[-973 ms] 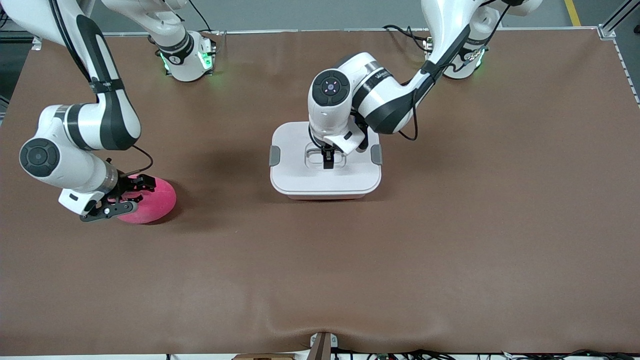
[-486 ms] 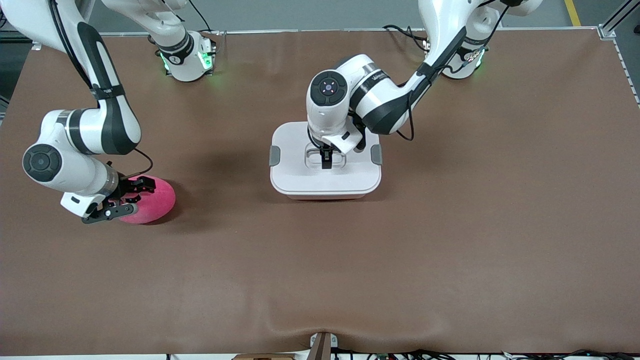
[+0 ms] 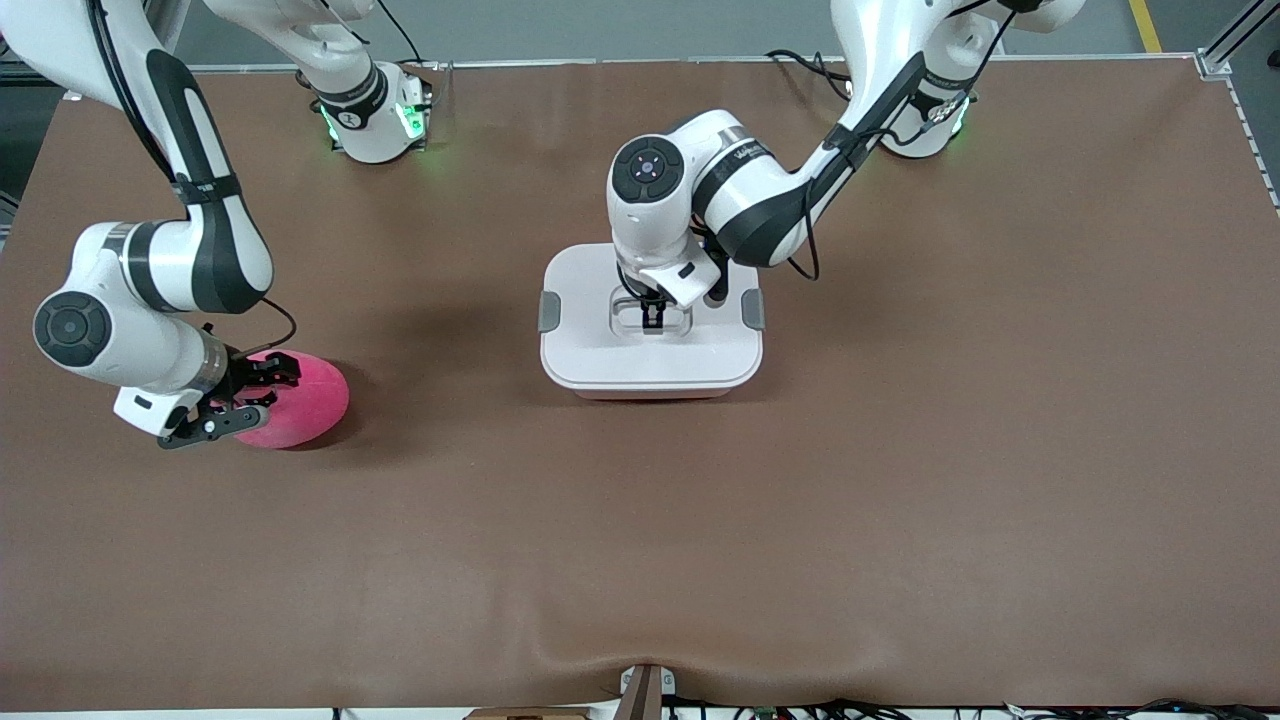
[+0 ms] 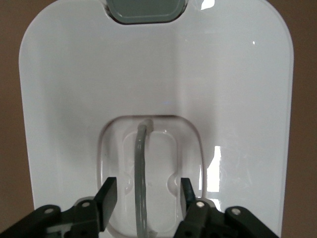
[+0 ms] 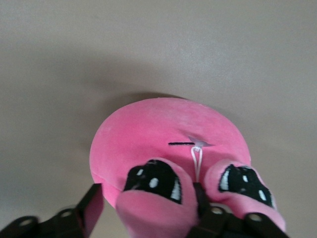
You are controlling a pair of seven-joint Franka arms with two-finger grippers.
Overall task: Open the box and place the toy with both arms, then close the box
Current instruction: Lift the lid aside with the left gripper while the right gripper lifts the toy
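From the front camera, the box [image 3: 651, 332] sits closed on the brown table [image 3: 900, 450], its long axis running between the two arms' ends of the table, a grey clip [image 3: 549, 311] on each short side. The left arm bends down from its base and hangs its wrist straight over the lid, so the left gripper [image 3: 653, 318] points down into the recessed handle well at the lid's centre. The right arm folds at the elbow well away from the box, toward the right arm's end of the table, and tilts the right gripper [image 3: 237, 402] low against the toy [image 3: 297, 400], which rests on the table there, a little nearer the front camera than the box.

In the left wrist view, the left gripper [image 4: 147, 197] has its fingers [image 4: 106, 196] spread apart, one on each side of the thin clear handle strap [image 4: 140, 178] in the well of the box [image 4: 74, 99], neither pressing on it.

In the right wrist view, the right gripper [image 5: 147, 204] holds its fingers [image 5: 90, 206] open, straddling one bulging part of the toy [image 5: 163, 134] that bears a dark eye [image 5: 153, 181]. The toy's face points toward the wrist camera.
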